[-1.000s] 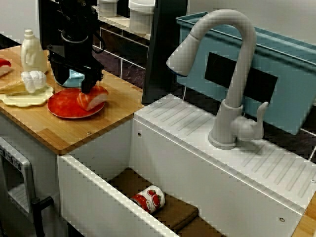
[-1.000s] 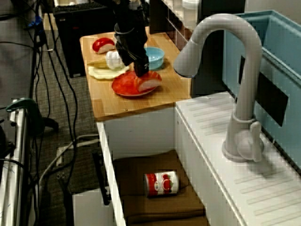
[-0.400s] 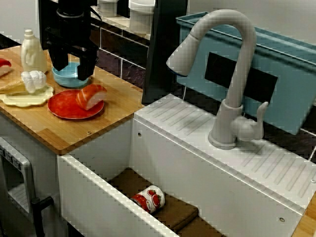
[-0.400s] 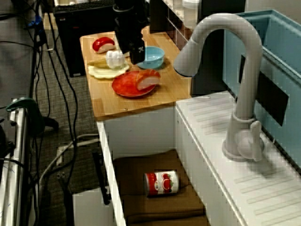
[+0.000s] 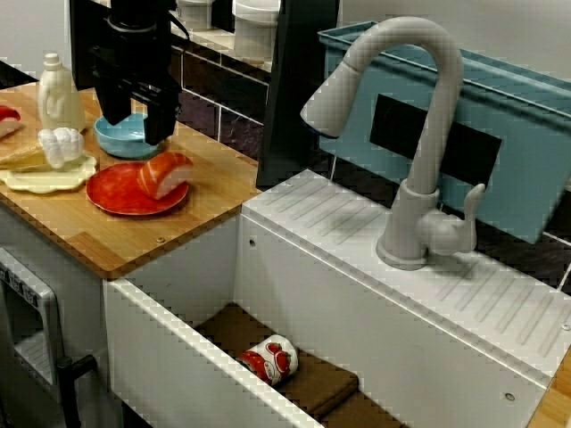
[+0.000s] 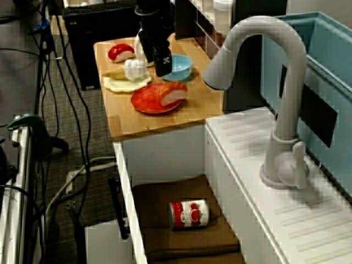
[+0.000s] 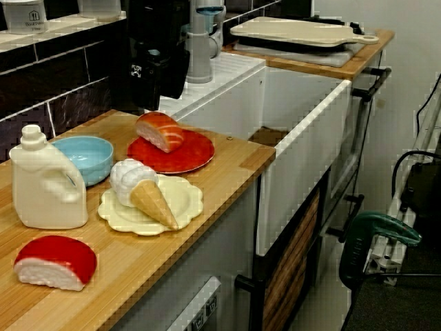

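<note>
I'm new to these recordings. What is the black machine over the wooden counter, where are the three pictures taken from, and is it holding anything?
The black machine is a robot arm ending in a claw, a two-fingered grasping part. One picture looks across the sink, one looks down along it from higher up, and one is taken from the counter's end. On the wooden counter lie a red plate with a salmon-topped sushi piece, a blue bowl, a white jug, an ice cream cone on a pale plate and a red-topped piece. A red can lies on a brown cloth in the sink. The claw hangs open over the bowl and plate, holding nothing.
</note>
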Action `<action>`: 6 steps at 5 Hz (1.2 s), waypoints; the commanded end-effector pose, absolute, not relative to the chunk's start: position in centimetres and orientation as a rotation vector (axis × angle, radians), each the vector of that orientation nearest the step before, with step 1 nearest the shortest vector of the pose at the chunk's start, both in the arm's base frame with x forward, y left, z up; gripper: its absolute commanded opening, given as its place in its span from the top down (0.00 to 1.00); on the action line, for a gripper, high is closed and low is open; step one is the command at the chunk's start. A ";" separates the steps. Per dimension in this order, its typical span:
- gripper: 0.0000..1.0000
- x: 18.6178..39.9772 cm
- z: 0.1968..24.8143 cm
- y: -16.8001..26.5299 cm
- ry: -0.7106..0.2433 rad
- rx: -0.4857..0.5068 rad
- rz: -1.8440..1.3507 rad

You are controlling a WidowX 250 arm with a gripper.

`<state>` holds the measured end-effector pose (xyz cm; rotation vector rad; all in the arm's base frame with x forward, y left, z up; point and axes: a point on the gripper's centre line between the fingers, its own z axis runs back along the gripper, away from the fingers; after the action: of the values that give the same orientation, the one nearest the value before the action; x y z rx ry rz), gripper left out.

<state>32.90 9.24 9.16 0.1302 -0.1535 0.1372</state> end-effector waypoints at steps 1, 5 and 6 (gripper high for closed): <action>0.00 33.8 11.7 8.7 -0.194 0.138 0.059; 0.00 35.0 7.3 8.4 -0.155 0.195 0.079; 0.00 34.9 7.3 8.5 -0.155 0.198 0.097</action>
<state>34.30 7.85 5.39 0.1883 -0.1032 0.0940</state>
